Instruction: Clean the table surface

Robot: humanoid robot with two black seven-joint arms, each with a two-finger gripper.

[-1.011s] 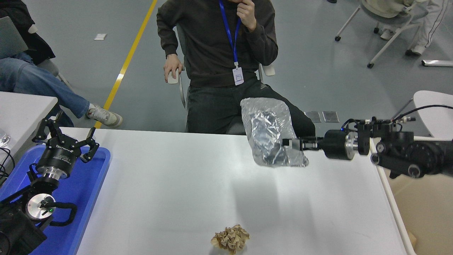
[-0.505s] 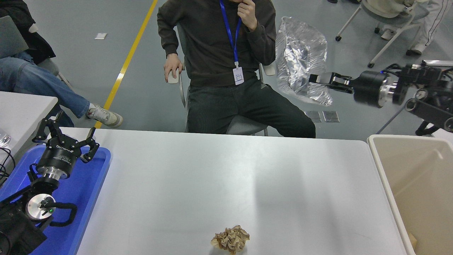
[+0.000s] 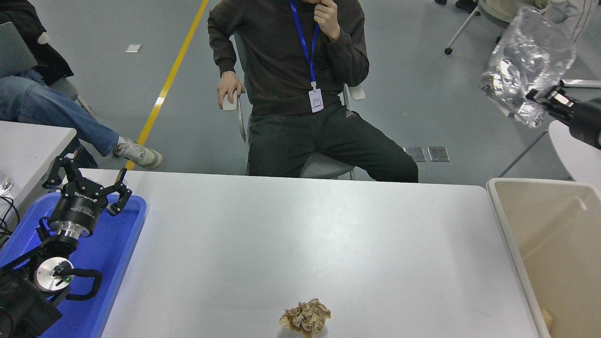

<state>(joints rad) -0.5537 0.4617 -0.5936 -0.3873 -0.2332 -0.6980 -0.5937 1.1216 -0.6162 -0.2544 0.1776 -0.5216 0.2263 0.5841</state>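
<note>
Crinkled silvery plastic bag (image 3: 526, 61) pinched in right gripper (image 3: 544, 97) fingers, high at upper right, beyond beige bin (image 3: 516, 234). White bench surface (image 3: 300, 244) spread across centre, bearing crumpled brown paper wad (image 3: 305, 317) near front edge. Left gripper (image 3: 87, 185) parked over blue tray (image 3: 112, 249), fingers spread wide.

Table surface (image 3: 300, 234): large matte white rectangle, rounded corners, flat, smooth. Mostly bare; one crumpled brown paper wad (image 3: 305, 317) sits at the near edge, about centre.
</note>
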